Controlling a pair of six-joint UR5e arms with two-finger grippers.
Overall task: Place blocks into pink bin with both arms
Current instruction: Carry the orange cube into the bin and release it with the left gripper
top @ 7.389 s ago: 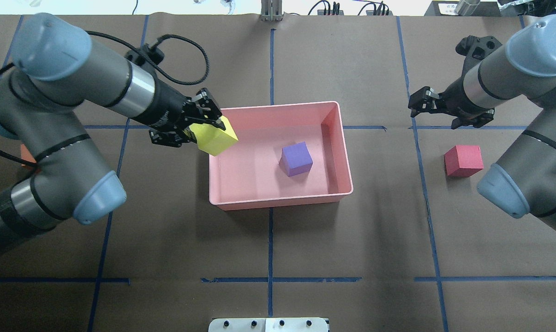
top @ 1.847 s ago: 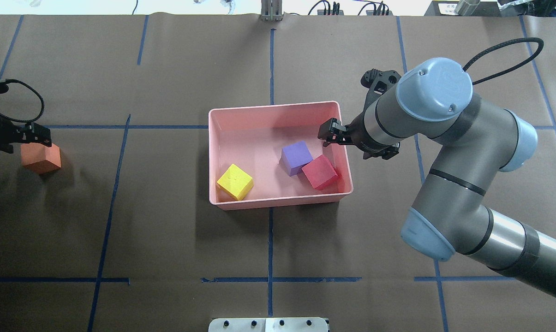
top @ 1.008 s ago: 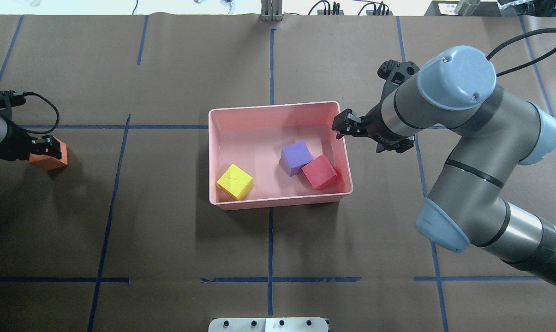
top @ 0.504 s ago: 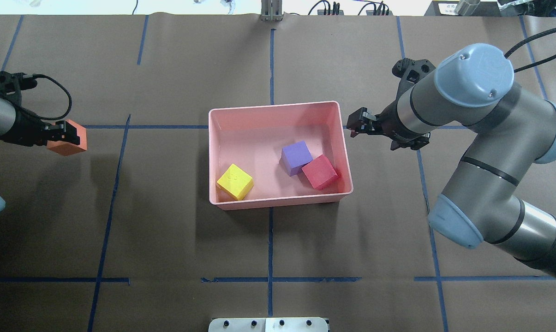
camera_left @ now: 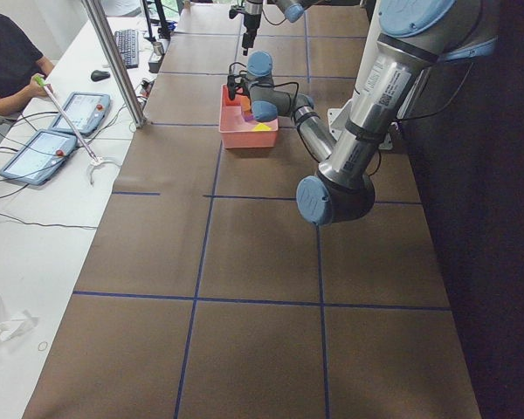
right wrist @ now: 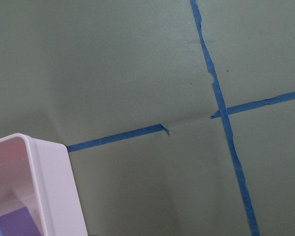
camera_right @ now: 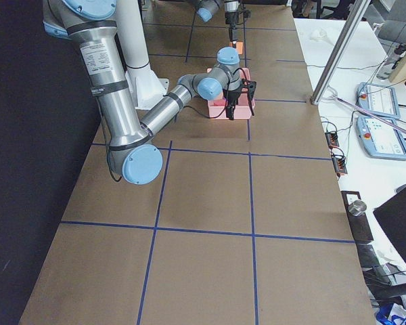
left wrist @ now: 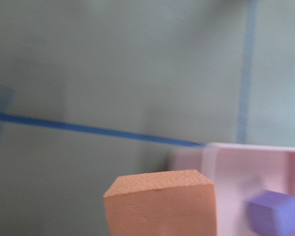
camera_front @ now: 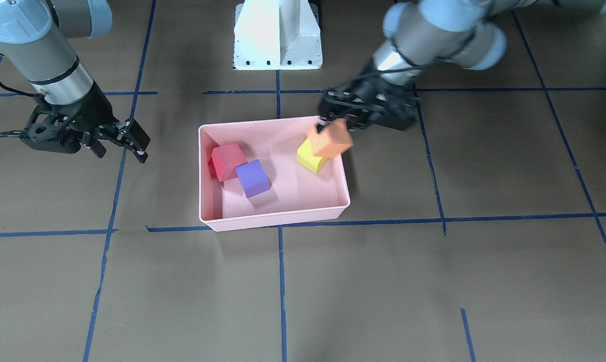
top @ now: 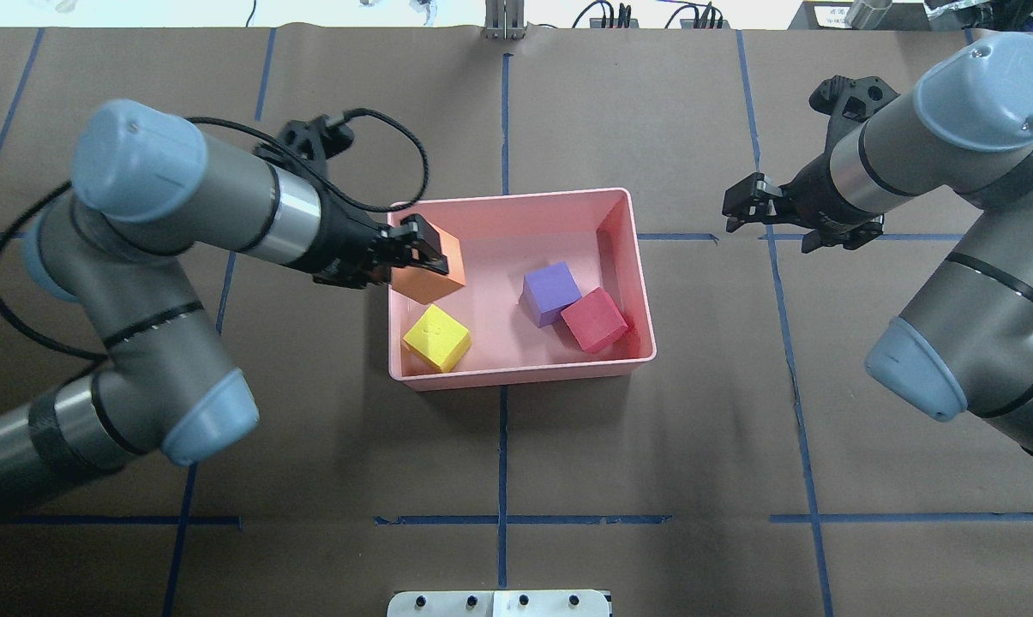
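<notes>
Brown table (top: 310, 480) | left pincer (top: 417, 257) clamps orange block (top: 435, 276) over pink bin (top: 525, 374) | front view: right pincer (camera_front: 138, 145) spread, empty

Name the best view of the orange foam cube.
Overhead exterior: orange foam cube sharp, in the left gripper over the pink plastic bin's edge. Front view blurs it; left wrist crops it; side views show specks.

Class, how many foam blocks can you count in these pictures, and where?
4. The yellow block, purple block and red block lie in the pink bin; the left gripper holds the orange block over the bin's left end. None seems hidden.
</notes>
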